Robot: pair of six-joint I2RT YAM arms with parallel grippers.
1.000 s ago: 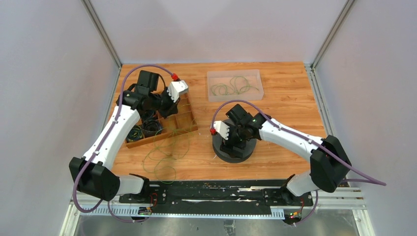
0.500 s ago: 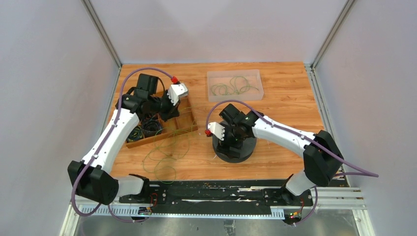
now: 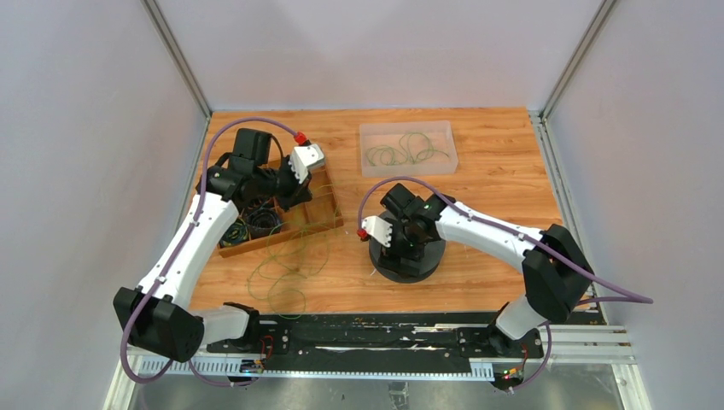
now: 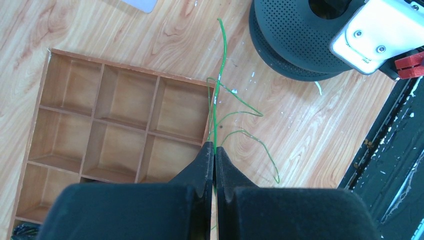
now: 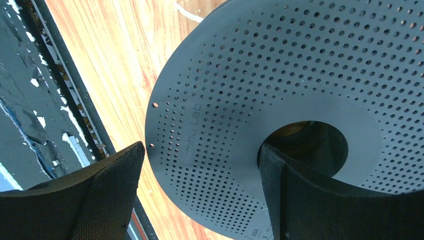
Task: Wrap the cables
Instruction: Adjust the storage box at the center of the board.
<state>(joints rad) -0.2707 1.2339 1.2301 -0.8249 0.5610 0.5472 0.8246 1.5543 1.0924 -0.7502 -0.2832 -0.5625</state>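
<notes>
Where it crosses the right edge of the shallow wooden compartment tray (image 4: 125, 95), one thin olive-green cable (image 4: 216, 120) is pinched between the tightly closed fingers of the left gripper (image 4: 215, 151). Its slack lies in loose loops on the wooden tabletop (image 3: 495, 171), reaching toward the near edge. More green cables (image 3: 405, 152) sit coiled in a clear plastic bin (image 3: 435, 137) by the far edge. Right of the tray, the right gripper (image 5: 200, 160) hangs with jaws spread wide over a black perforated round spool (image 5: 240, 90), seemingly gripping nothing.
</notes>
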